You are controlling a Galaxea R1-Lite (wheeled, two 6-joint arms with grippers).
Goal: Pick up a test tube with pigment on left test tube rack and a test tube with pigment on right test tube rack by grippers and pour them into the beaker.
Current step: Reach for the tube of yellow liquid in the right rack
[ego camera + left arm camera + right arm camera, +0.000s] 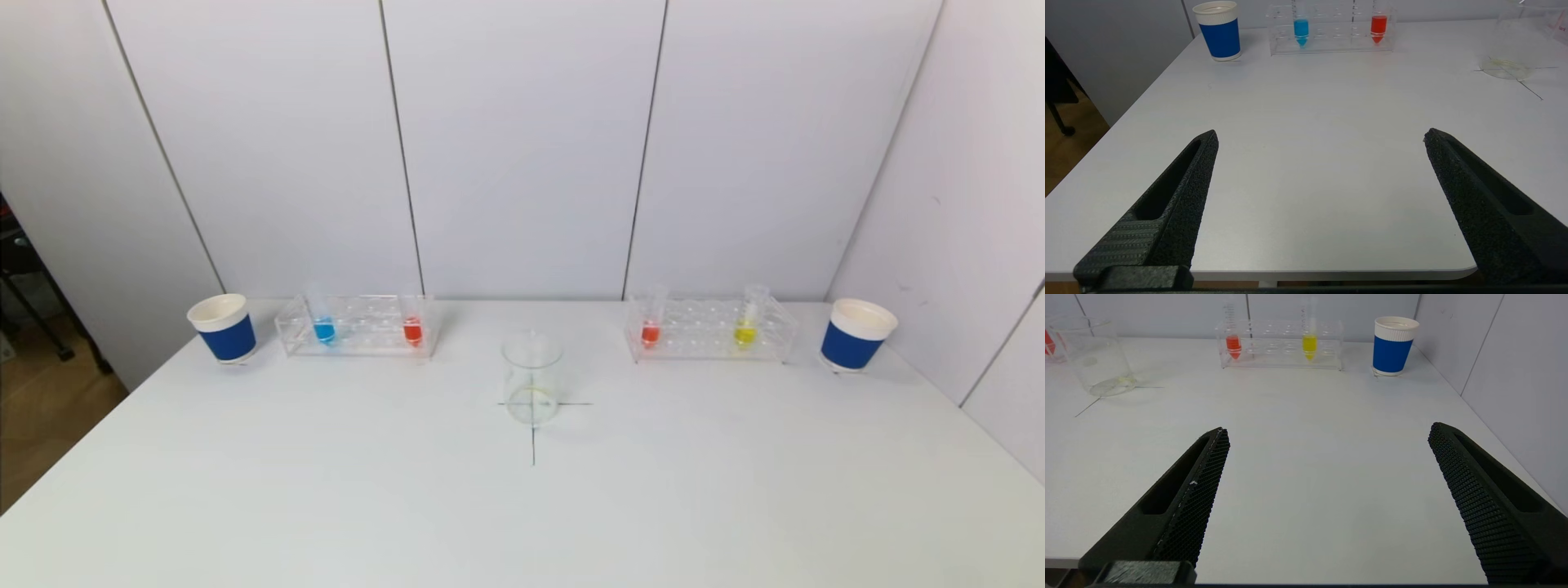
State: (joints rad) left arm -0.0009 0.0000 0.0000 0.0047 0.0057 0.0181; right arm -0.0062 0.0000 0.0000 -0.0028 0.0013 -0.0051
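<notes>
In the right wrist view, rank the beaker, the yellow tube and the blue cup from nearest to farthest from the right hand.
Right hand open at the table's near edge.
1. Beaker, toward the table's middle.
2. Yellow tube, in the rack at the back.
3. Blue cup, beside the rack's outer end; too close to the tube to separate.

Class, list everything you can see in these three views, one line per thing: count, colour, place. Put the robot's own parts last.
White table: one, white, carries everything.
Clear glass beaker: one, transparent, table centre, on a pen-drawn cross.
Left clear plastic test tube rack: one, transparent, far left.
Blue-pigment test tube: one, left rack, outer end.
Red-pigment test tube: one, left rack, inner end.
Right clear plastic test tube rack: one, transparent, far right.
Second red-pigment test tube: one, right rack, inner end.
Yellow-pigment test tube: one, right rack, towards outer end.
Blue-and-white paper cups: two, one beyond each rack.
Left gripper: black, jaws open, near table edge.
Right gripper: black, jaws open, near table edge.
</notes>
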